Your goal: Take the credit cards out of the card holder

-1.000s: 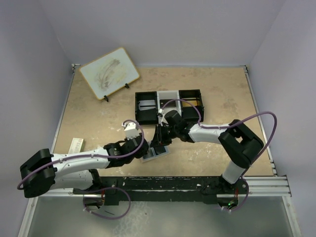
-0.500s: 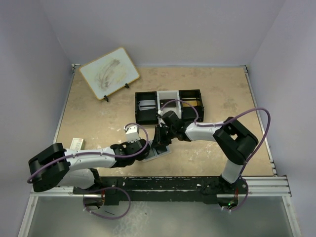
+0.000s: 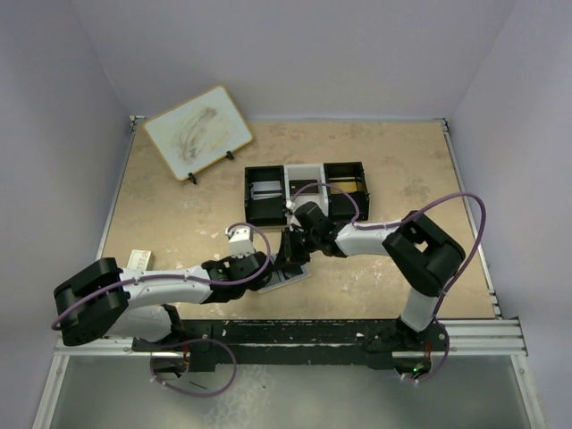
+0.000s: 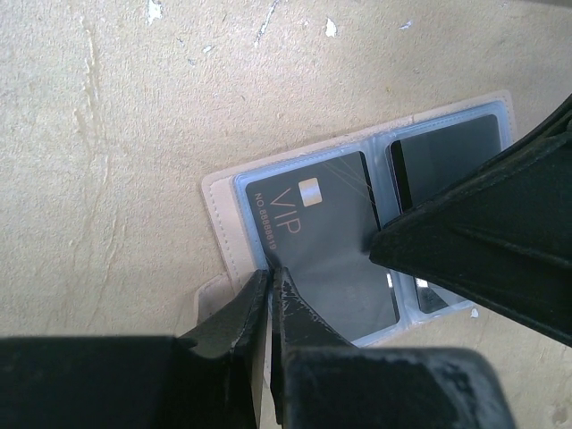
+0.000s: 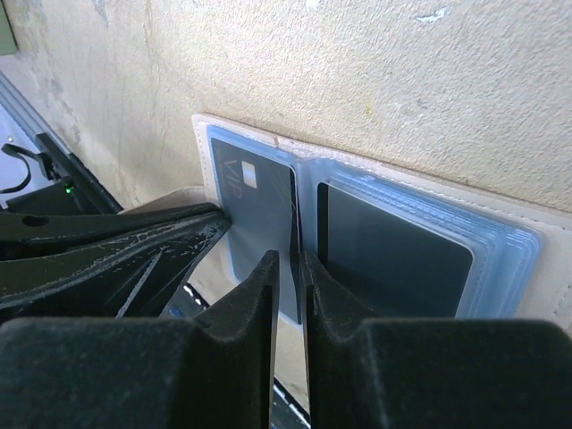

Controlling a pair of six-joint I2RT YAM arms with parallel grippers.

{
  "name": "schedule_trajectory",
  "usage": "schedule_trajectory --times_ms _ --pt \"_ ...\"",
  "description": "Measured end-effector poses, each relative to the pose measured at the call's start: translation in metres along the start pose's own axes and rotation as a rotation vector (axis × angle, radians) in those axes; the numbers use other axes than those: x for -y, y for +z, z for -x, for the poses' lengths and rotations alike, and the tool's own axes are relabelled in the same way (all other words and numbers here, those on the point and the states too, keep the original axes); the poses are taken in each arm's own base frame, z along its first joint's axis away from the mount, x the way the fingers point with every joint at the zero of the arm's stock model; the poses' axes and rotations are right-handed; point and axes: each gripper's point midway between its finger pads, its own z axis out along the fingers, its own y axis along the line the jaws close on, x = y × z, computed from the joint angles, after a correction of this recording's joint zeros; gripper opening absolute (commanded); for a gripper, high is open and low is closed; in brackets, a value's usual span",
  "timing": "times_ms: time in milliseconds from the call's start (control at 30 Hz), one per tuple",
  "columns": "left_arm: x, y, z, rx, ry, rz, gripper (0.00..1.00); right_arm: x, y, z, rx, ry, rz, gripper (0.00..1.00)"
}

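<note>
Left gripper point(image 4: 270, 275), tips closed, seemingly touches the dark card point(image 4: 326, 255).

We are seeing the card holder point(image 4: 217, 201) lying open and flat on the beige table point(image 4: 107, 134), pale-blue sleeves facing up, tan border showing, a dark VIP card point(image 4: 326, 241) sitting in one sleeve, a second dark card point(image 4: 444, 152) sitting in the neighbouring sleeve.

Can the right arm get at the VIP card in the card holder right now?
Probably yes. The card holder lies open, and the right arm has its jaws at the fold-side edge of the VIP card. Only a clear sleeve covers it; the left arm sits opposite.
</note>
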Motion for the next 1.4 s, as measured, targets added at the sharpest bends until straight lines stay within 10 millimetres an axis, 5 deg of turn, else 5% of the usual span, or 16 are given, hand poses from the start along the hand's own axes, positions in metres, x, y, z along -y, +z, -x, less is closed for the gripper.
schedule_trajectory --times_ms 167,300,967,1033,1267,1400 --pt "0.0 0.0 0.0 0.001 0.013 -0.002 0.0 -0.003 0.001 -0.002 -0.01 0.017 0.038 0.17" --pt "0.0 0.0 0.0 0.002 0.023 -0.005 0.0 -0.002 0.001 -0.003 -0.005 0.034 0.057 0.0" --pt "0.003 0.003 0.001 0.013 0.019 -0.01 0.0 0.009 -0.02 -0.003 0.027 0.139 0.119 0.0" --pt "0.004 0.003 0.002 0.014 0.023 -0.012 0.0 0.009 -0.021 -0.002 0.031 0.138 0.119 0.06" --pt "0.011 0.003 0.001 0.007 0.058 -0.049 0.27 0.01 -0.019 -0.001 0.031 0.123 0.114 0.2" --pt "0.018 0.0 0.001 -0.011 0.059 -0.085 0.3 0.011 -0.016 -0.004 0.021 0.12 0.112 0.21"
